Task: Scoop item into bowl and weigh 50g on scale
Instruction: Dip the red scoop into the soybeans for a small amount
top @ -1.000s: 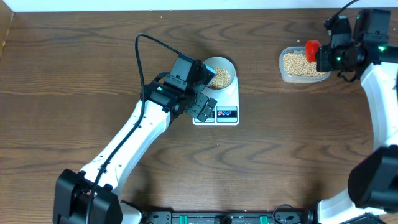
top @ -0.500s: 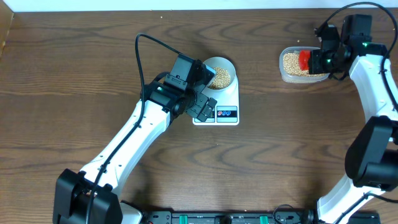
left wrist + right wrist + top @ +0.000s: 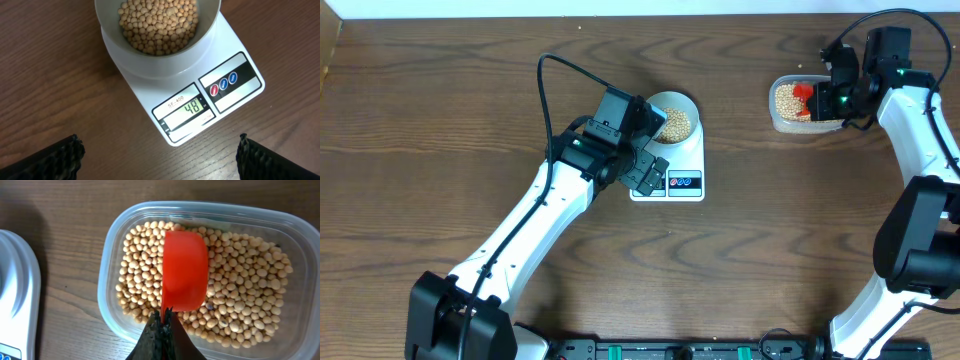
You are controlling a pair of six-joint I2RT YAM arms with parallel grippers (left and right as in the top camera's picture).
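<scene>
A pale bowl (image 3: 680, 104) (image 3: 160, 57) holding tan beans (image 3: 159, 24) sits on the white scale (image 3: 686, 165) (image 3: 227, 75); the display (image 3: 186, 111) reads 48. My left gripper (image 3: 642, 150) (image 3: 160, 160) hovers above the scale's front left, open and empty. My right gripper (image 3: 832, 92) (image 3: 163, 320) is shut on the handle of a red scoop (image 3: 804, 97) (image 3: 184, 270), which lies bottom-up over the beans (image 3: 240, 295) in the clear tub (image 3: 807, 104) (image 3: 107, 280) at the far right.
The scale's edge shows at the left of the right wrist view (image 3: 17, 295). The left arm's black cable (image 3: 555, 75) loops over the wood table (image 3: 770, 240). The tub stands near the table's back right corner.
My right gripper has carried the red scoop leftward and down, from the tub's right rim to over the beans in the tub. The left arm has not moved.
</scene>
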